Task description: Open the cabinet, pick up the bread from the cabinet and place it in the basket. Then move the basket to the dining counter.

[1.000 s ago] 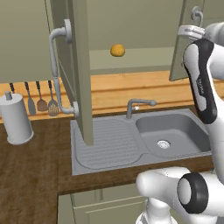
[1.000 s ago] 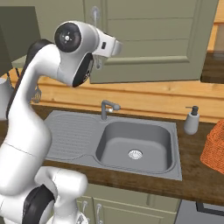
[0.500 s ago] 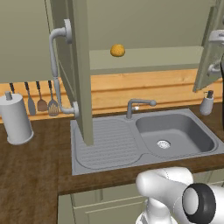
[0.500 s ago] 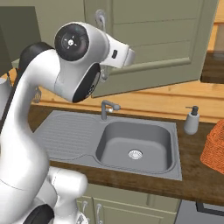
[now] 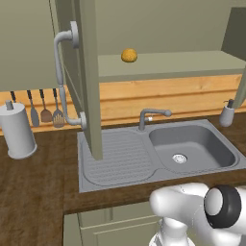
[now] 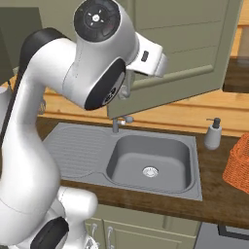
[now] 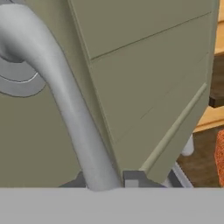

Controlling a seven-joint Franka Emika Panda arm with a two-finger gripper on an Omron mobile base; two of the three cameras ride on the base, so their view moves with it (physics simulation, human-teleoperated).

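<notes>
Standing open: cabinet (image 5: 89,72), left door swung wide, right door partly open, shelf exposed.
Tabletop: dark wood (image 5: 33,192), carrying grey sink (image 5: 192,149).
Basket: orange basket (image 6: 238,163) at 3 o'clock in right base view, on tabletop.
Bread: bread (image 5: 129,55) on cabinet shelf, 12 o'clock above faucet (image 5: 153,116).
End effector: pressed together on door handle (image 7: 72,113).

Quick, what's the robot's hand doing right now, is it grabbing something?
Gripper: shut on the cabinet door's handle.
</notes>
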